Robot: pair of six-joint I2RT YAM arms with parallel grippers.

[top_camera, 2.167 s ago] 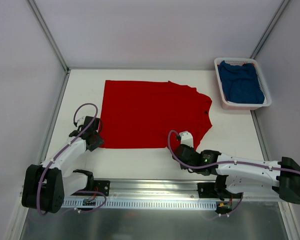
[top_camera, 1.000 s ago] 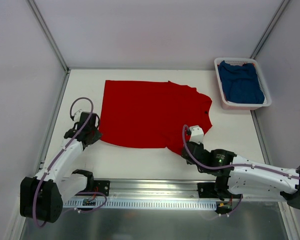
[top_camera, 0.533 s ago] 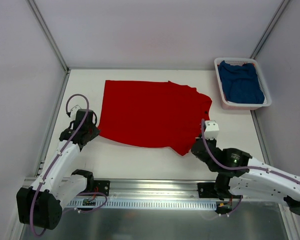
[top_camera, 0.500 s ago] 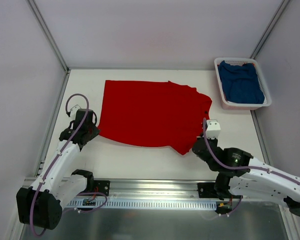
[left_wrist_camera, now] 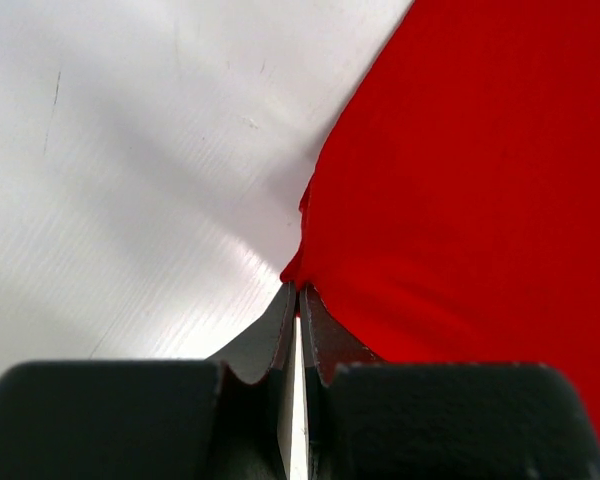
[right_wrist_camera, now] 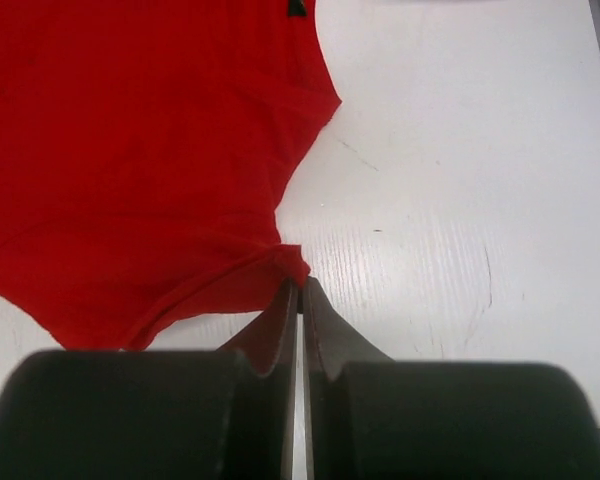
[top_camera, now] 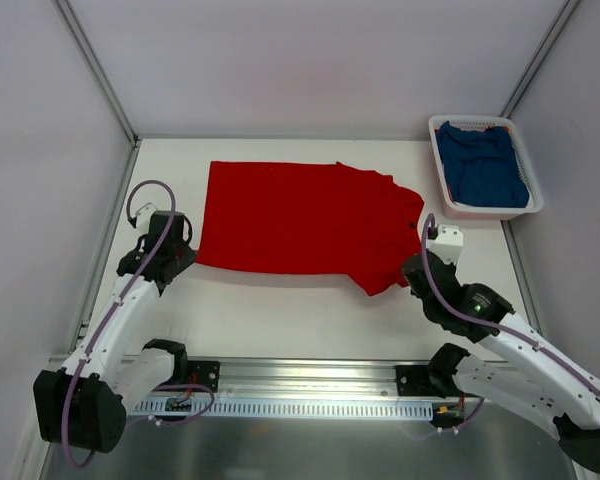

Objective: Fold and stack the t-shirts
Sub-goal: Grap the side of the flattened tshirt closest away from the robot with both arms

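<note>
A bright red t-shirt [top_camera: 305, 220] lies spread on the white table, its near edge lifted. My left gripper [top_camera: 185, 258] is shut on the shirt's near left corner [left_wrist_camera: 298, 270]. My right gripper [top_camera: 410, 268] is shut on the near right corner [right_wrist_camera: 295, 262], where the cloth bunches at the fingertips. The red t-shirt [right_wrist_camera: 130, 150] fills the upper left of the right wrist view, and the same red t-shirt [left_wrist_camera: 480, 170] fills the right side of the left wrist view. A deep blue t-shirt [top_camera: 485, 165] lies crumpled in the basket at the back right.
A white slatted plastic basket [top_camera: 445, 195] stands at the table's back right corner. Grey walls with metal posts [top_camera: 95, 65] close in the table on the left, back and right. A perforated rail [top_camera: 300, 405] runs along the near edge between the arm bases.
Both grippers have carried the shirt's near corners away from me, the right one also rightward. The near hem now sits further back and higher.
</note>
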